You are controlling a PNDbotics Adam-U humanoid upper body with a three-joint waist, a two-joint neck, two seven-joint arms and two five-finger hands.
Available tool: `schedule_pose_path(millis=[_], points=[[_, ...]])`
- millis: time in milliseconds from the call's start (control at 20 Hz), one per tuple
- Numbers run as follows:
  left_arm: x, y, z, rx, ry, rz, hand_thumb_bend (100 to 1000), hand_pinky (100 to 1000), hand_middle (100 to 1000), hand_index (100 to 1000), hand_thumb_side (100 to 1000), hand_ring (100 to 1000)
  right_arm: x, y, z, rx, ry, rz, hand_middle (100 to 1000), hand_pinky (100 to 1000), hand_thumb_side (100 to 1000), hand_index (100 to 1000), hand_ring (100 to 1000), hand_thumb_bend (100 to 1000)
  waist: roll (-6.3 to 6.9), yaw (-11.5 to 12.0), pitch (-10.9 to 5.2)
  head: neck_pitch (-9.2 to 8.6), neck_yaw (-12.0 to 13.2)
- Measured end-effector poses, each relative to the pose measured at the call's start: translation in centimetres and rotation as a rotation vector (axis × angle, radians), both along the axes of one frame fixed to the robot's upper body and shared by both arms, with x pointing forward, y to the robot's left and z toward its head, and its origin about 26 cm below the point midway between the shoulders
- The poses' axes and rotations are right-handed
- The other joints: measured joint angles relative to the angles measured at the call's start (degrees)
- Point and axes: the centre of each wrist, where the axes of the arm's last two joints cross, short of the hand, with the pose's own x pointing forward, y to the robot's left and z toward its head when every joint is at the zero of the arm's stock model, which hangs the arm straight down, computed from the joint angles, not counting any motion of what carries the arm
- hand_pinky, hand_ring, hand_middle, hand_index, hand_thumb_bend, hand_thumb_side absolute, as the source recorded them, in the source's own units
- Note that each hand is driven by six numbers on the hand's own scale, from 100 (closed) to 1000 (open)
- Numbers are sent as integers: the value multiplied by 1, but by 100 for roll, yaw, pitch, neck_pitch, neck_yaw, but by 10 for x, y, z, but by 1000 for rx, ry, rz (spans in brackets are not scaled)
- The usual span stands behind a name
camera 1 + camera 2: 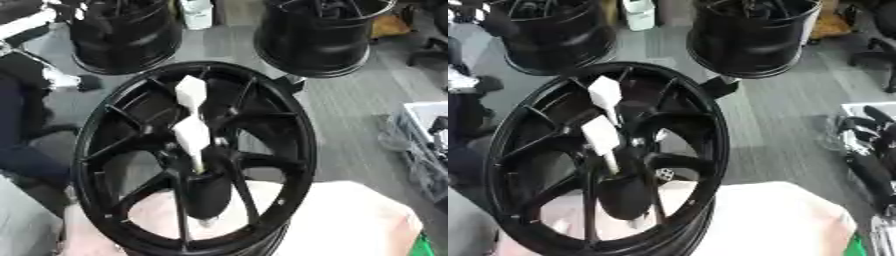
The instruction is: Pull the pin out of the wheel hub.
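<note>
A black spoked wheel hub [105,145] stands tilted in the middle, its lower rim on a pale padded surface [350,220]. A white pin [192,137] sticks out of the hub's centre and narrows toward its lower end. A second white piece [191,92] shows just above it, inside the upper rim; whether the two are joined I cannot tell. My right hand [866,150] shows mainly in the right eye view, at the right edge, black, fingers up and relaxed, holding nothing and well away from the hub. My left hand shows at the upper left edge.
Two more black wheels [127,32] [319,35] stand on the grey floor behind the hub. A white container [197,14] sits between them. A white bin [420,112] is at the right edge. A dark-clothed figure [17,125] fills the left edge.
</note>
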Motion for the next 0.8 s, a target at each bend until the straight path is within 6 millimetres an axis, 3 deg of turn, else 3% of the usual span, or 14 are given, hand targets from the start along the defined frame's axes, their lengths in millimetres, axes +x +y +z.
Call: schedule_pose_path(millis=[400, 650, 800], points=[[31, -54, -14, 11, 61, -49, 554, 785, 781, 812, 450, 790, 1, 3, -1, -2, 6, 21, 731, 651, 369, 892, 726, 168, 15, -175, -1, 1, 22], [39, -67, -27, 31, 89, -38, 465, 789, 771, 803, 324, 784, 1, 3, -1, -3, 6, 29, 731, 651, 369, 892, 726, 168, 28, -212, 2, 1, 48], [41, -68, -32, 50, 102, -21, 466, 791, 766, 799, 266, 778, 1, 3, -1, -2, 7, 31, 731, 651, 370, 892, 726, 168, 43, -237, 3, 1, 50]])
